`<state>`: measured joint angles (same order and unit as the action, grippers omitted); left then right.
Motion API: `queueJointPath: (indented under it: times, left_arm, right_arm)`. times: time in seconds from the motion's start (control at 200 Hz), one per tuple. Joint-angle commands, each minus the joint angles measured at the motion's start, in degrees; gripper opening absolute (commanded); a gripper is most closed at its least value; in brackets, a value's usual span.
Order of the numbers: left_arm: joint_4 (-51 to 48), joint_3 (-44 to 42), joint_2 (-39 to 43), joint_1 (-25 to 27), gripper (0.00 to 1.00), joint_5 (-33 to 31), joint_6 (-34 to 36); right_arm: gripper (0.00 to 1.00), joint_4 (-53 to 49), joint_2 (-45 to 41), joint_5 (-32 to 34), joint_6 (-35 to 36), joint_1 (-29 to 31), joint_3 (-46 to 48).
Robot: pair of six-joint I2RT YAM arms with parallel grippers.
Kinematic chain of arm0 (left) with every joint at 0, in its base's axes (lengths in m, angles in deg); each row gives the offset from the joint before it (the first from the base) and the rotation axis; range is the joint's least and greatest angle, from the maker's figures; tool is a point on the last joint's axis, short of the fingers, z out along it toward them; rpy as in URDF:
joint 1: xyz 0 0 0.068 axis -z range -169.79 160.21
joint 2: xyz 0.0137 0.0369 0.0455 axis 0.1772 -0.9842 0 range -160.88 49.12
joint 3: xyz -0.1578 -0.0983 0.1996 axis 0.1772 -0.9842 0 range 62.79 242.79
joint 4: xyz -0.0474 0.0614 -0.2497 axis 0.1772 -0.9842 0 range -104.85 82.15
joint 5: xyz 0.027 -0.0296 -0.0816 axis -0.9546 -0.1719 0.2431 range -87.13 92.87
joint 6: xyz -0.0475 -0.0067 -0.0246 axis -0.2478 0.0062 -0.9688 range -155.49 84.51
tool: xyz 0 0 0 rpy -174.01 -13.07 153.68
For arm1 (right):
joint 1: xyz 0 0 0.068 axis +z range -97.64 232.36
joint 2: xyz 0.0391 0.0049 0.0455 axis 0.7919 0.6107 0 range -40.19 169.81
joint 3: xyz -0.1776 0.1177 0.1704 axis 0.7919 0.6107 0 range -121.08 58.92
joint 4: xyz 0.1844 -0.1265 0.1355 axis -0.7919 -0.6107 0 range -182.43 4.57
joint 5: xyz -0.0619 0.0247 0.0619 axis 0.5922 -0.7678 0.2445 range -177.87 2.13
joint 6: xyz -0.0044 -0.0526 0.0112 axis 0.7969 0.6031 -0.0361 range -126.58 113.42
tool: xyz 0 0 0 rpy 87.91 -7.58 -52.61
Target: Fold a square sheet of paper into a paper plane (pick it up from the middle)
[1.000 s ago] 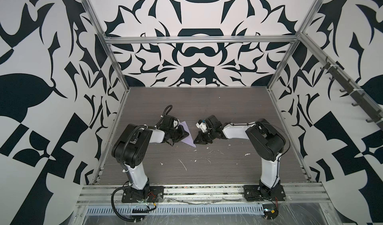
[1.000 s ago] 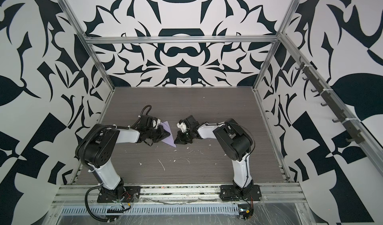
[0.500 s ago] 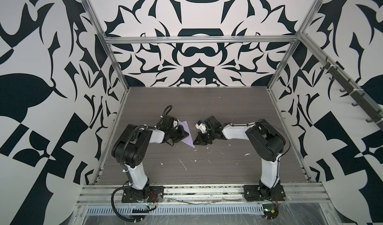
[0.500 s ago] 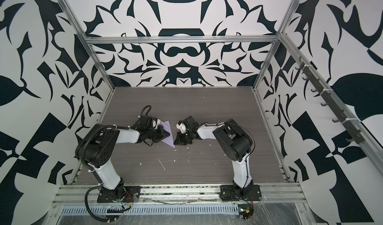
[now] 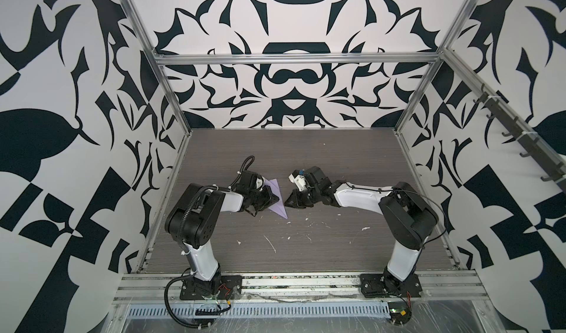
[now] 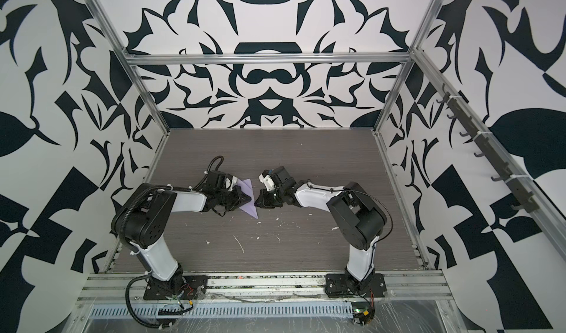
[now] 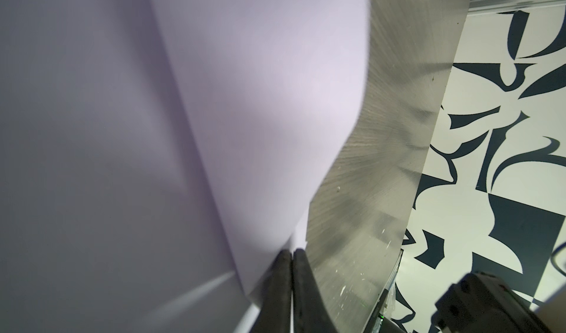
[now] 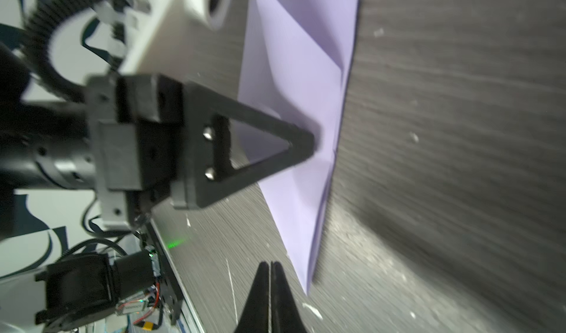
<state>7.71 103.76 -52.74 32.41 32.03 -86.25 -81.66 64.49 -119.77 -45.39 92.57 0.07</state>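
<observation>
Nearest on the bench (image 5: 306,150), white flecks (image 5: 271,244) lie scattered, clear of the work.

Beyond them the paper plane (image 5: 278,209) lies left of centre in both top views. It is a slim lilac dart with its sharp nose toward the near side.

My right tool (image 8: 271,265) sits just right of the plane's near half. Its jaws are pressed together on nothing, and its tips stand beside the paper edge, apart from it.

A little farther, my left tool (image 8: 312,144) reaches in from the left at the plane's mid-body. Its jaws (image 7: 292,255) are closed on a raised flap, and a sliver of paper shows between them. Farthest, the wider tail points at the back wall.

Change noted: over the last second my right arm has lifted its tool a little, while the left arm and paper have not visibly shifted, and the left jaws have only tightened slightly.

Judgement: the grip on the flap is now settled and the folding is far along. The flap in hand appears to be a wing layer awaiting its crease. The right tool is placed to press or steady it.
</observation>
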Motion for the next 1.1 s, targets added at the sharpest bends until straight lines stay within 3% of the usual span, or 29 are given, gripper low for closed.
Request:
queueJointPath:
  times: [0.0,0.125,0.435,1.095]
  left_arm:
    - [-3.8,-0.4,-1.1,0.2,0.08,-2.2,0.3]
    - [-3.8,-0.4,-1.2,0.2,0.08,-2.3,0.3]
    - [-3.4,-1.0,-1.6,0.2,0.08,-2.5,-0.1]
    - [-4.6,-0.7,-2.3,0.2,0.07,-4.2,-0.8]
  right_arm:
    - [0.07,7.3,1.8,-1.6,-5.5,0.3,1.3]
    - [0.06,12.7,4.2,-3.7,-9.1,0.4,2.0]
    - [0.04,13.4,7.3,-3.8,-10.5,0.4,2.9]
    - [0.04,12.3,9.4,-7.2,-8.7,0.4,3.8]
